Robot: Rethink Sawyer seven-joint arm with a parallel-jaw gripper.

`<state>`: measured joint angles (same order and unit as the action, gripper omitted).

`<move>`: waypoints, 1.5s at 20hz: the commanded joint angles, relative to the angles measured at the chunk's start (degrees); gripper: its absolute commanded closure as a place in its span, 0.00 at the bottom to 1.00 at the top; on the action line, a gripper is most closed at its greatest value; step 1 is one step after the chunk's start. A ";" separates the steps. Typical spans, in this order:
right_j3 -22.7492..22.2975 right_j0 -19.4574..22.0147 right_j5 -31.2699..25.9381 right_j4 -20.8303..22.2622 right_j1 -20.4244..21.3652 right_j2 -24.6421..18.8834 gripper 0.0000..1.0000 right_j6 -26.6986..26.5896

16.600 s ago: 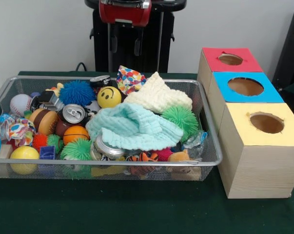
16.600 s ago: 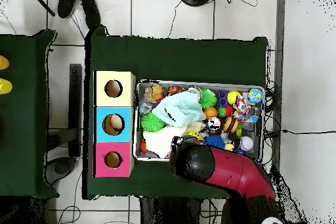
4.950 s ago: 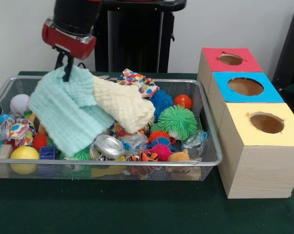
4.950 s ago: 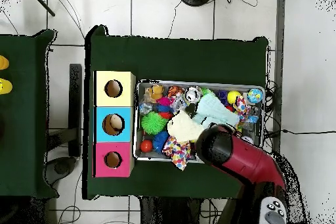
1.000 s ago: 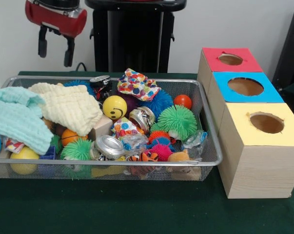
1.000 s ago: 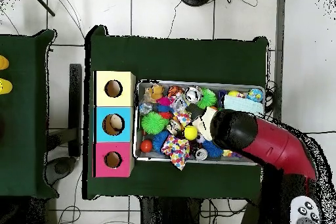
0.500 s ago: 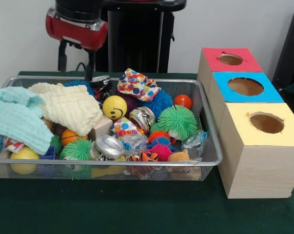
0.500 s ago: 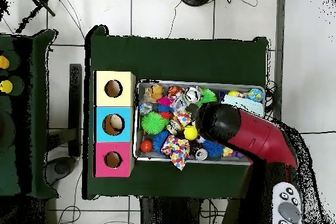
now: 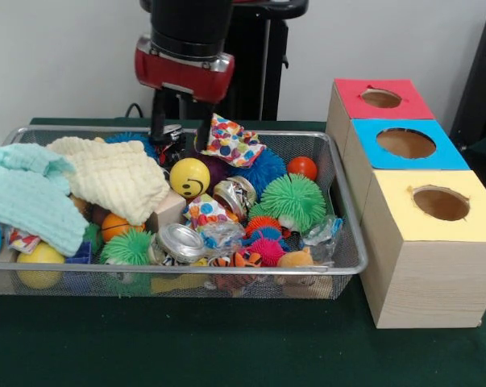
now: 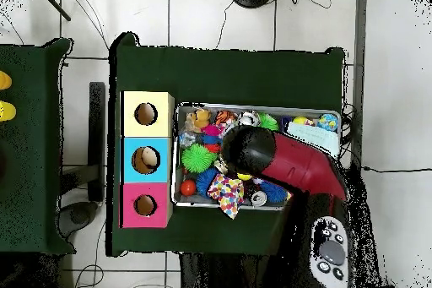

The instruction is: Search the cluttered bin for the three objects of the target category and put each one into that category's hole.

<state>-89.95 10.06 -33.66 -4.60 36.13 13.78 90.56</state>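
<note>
Pincer (image 9: 179, 133) shifted over bin (image 9: 339, 211) centre | spread | above smiley ball (image 9: 185, 176)

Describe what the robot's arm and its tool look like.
The arm is a thick black cylinder ending in a glossy red collar with a grey trim strip. In the overhead view it shows as a red sleeve with a rounded black end. The tool has two slim, straight black fingers.
</note>
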 commanded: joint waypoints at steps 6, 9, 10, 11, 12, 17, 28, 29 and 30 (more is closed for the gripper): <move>5.66 -5.18 -0.99 -6.44 -7.13 -0.82 0.00 18.80; 8.00 -6.61 -2.43 -7.73 -8.91 -0.18 0.00 20.11; 8.71 -6.98 -2.70 -8.10 -9.47 -0.12 0.00 20.49; 9.42 -7.34 -2.96 -8.48 -10.03 -0.06 0.00 20.88; 10.03 -7.59 -2.90 -8.81 -10.60 0.04 0.00 21.06; 10.96 -7.98 -1.20 -9.07 -12.18 0.45 0.00 21.11; 18.19 -7.71 2.71 -5.84 -14.98 -2.29 0.00 14.15; 18.41 -7.44 2.75 -5.97 -15.11 -2.73 0.00 13.91; 17.88 -7.06 3.78 -6.39 -15.04 -3.59 0.00 13.96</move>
<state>-76.08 1.77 -33.38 -11.37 24.13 15.22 97.14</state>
